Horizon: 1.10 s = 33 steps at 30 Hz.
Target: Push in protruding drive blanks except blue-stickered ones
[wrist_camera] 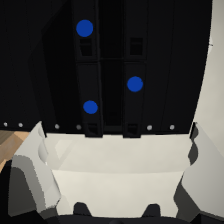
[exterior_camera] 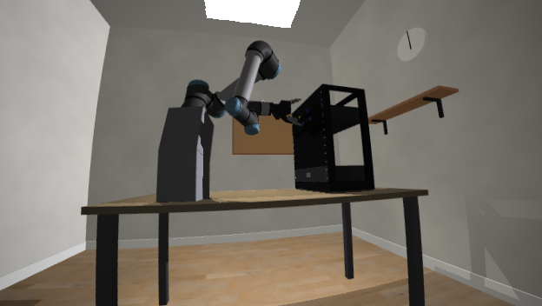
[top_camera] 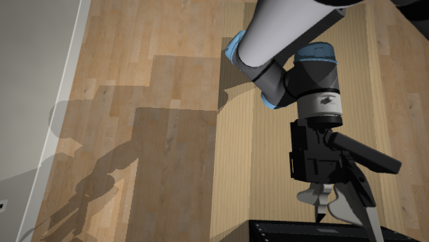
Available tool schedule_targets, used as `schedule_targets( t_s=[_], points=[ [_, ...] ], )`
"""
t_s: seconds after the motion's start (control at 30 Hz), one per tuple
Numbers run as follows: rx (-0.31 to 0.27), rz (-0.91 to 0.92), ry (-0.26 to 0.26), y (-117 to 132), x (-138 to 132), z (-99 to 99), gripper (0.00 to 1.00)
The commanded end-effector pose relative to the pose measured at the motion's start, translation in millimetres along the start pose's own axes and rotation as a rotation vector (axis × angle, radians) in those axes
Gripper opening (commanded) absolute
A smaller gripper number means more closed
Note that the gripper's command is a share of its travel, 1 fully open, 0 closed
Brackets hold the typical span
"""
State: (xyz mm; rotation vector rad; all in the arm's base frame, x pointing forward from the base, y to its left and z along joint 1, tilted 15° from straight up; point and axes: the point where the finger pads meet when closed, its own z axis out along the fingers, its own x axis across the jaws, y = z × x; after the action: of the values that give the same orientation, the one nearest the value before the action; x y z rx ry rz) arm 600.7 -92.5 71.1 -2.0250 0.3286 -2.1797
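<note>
The black open-frame rack (exterior_camera: 332, 139) stands on the table at the right; its top edge shows at the bottom of the overhead view (top_camera: 330, 232). My gripper (exterior_camera: 295, 110) is open and empty, level with the upper part of the rack's front and close to it. In the overhead view its fingers (top_camera: 338, 206) reach the rack's front edge. In the wrist view the white fingers frame four dark drive blanks. Three carry blue stickers (wrist_camera: 85, 28), (wrist_camera: 135, 83), (wrist_camera: 90, 106). The blank at the upper right (wrist_camera: 136, 35) has no sticker. I cannot tell which blanks stick out.
The robot's dark pedestal (exterior_camera: 184, 154) stands on the table's left half. A wooden shelf (exterior_camera: 413, 102) and a clock are on the right wall, and a cork board (exterior_camera: 261, 135) hangs on the back wall. The rack stands near the table's right edge.
</note>
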Motion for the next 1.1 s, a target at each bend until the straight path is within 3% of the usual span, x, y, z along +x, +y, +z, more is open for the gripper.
schedule_targets(
  t_s=[0.0, 0.07, 0.1, 1.07],
  points=[
    [0.000, 0.000, 0.001, 0.1, 0.5, 0.1, 1.00],
    [0.000, 0.000, 0.001, 0.1, 0.5, 0.1, 1.00],
    [0.000, 0.000, 0.001, 0.1, 0.5, 0.1, 0.00],
    [0.000, 0.000, 0.001, 0.1, 0.5, 0.1, 0.00]
  ],
)
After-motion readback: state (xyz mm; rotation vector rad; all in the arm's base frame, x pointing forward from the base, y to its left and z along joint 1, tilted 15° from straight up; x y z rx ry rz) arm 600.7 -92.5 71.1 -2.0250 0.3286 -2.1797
